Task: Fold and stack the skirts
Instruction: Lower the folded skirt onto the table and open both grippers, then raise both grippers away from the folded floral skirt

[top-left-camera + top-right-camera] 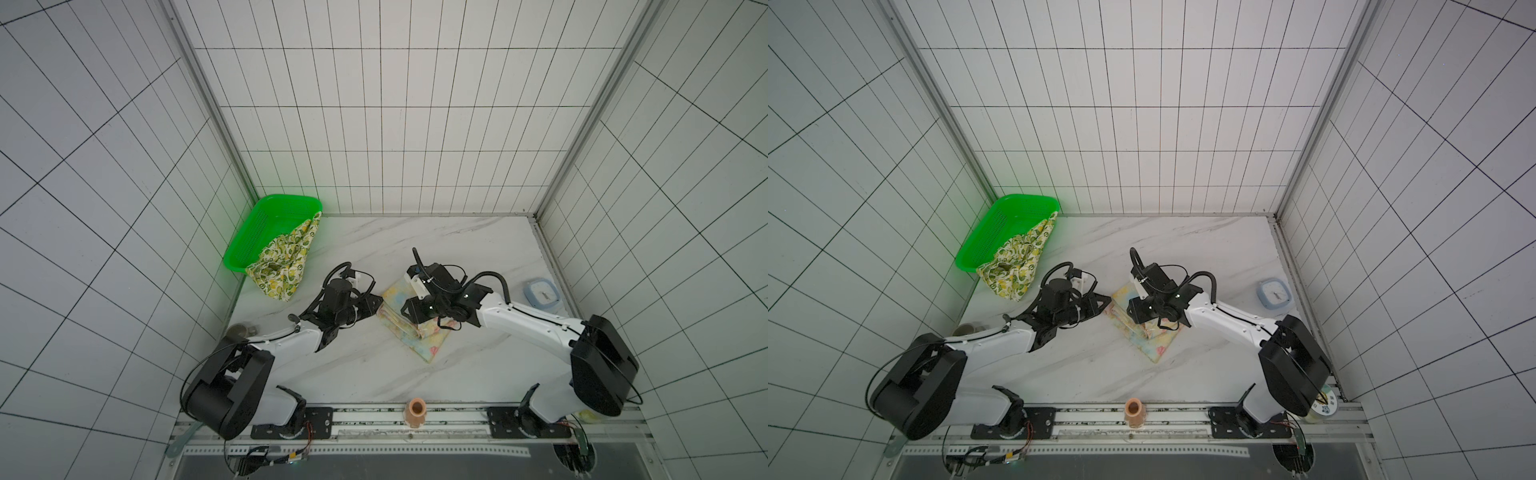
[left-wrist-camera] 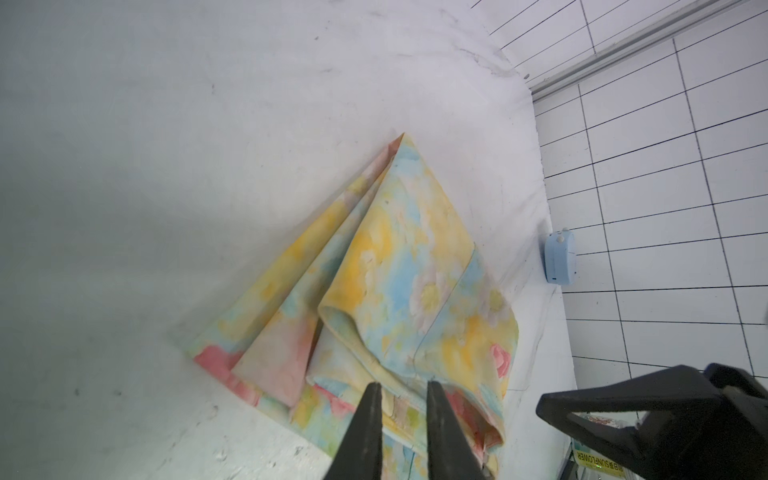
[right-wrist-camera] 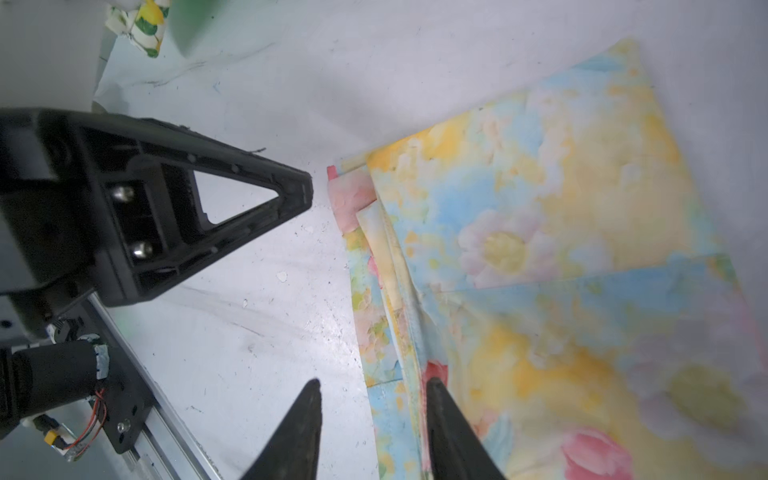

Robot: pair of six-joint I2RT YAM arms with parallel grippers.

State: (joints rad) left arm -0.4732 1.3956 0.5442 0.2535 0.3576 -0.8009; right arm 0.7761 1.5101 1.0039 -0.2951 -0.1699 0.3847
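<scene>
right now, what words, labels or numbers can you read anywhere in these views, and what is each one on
"SUNFLOWER": on a yellow label at the edge of the left wrist view; the marks beside the word are blurred.
Print on the round white item by the right arm's base: too small to read.
Face of the blue clock: too small to read.

White tiled walls [image 1: 374, 124] (dark grout lines) around a white grey-veined tabletop [image 1: 374, 365], metal rail [image 1: 374, 420] along its near edge
</scene>
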